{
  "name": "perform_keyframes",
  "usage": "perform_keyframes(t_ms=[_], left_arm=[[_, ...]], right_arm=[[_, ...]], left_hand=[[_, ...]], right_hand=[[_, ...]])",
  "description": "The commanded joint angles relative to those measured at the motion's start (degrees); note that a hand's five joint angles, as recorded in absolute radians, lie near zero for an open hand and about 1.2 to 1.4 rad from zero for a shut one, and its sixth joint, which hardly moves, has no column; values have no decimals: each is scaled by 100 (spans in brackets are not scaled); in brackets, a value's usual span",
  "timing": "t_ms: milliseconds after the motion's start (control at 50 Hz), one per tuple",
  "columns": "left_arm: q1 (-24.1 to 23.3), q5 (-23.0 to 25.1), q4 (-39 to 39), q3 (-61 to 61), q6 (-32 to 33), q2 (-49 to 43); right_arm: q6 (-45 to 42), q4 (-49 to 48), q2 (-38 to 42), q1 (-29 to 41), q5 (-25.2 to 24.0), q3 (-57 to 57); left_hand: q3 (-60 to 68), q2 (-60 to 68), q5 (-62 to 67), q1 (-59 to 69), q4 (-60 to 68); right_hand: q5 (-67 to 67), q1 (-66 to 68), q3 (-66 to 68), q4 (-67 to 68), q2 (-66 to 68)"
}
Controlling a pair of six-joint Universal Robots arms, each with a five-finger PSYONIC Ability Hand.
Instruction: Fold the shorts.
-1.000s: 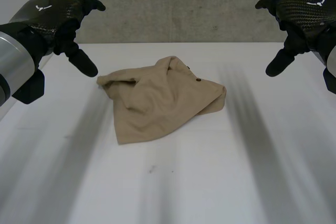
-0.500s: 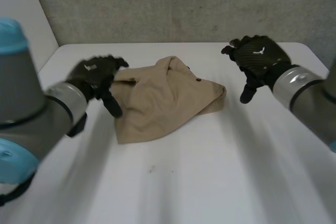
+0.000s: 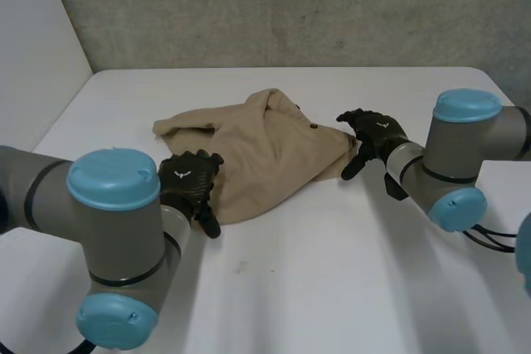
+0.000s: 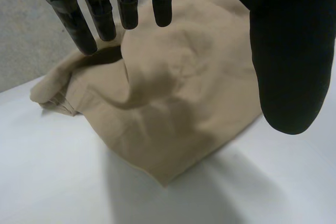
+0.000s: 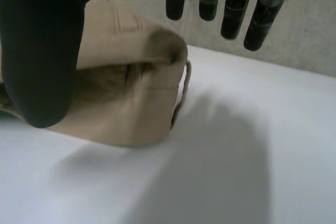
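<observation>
Shorts (image 3: 257,155) lie bunched. Left hand (image 3: 191,184) and right hand (image 3: 373,134) hover at their ends, fingers released; each should pinch an edge, then spread

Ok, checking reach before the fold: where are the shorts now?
In the head view the shorts lie crumpled on the table, between the left hand and the right hand.

White table (image 3: 332,288), crumpled tan shorts (image 3: 257,155) lying on it
</observation>
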Motion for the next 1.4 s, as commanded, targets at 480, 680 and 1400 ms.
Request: perform_keyframes(t_ms=[480, 680, 1400], left_arm=[[-2, -287, 319, 13, -29, -294], [-81, -358, 319, 57, -47, -364], [1062, 1066, -1051, 1277, 604, 4152]], right_arm=[[323, -108, -2112, 352, -172, 818], [288, -29, -3231, 730, 56, 1250], [-3597, 709, -6007, 941, 1243, 1558]], left_hand=[[129, 166, 71, 61, 144], [129, 166, 71, 61, 144], [6738, 6774, 6680, 6670, 6753]], right_hand=[[6603, 7008, 6783, 6640, 6776], [6603, 7008, 6783, 6640, 6776], [6603, 7008, 6783, 6640, 6776]])
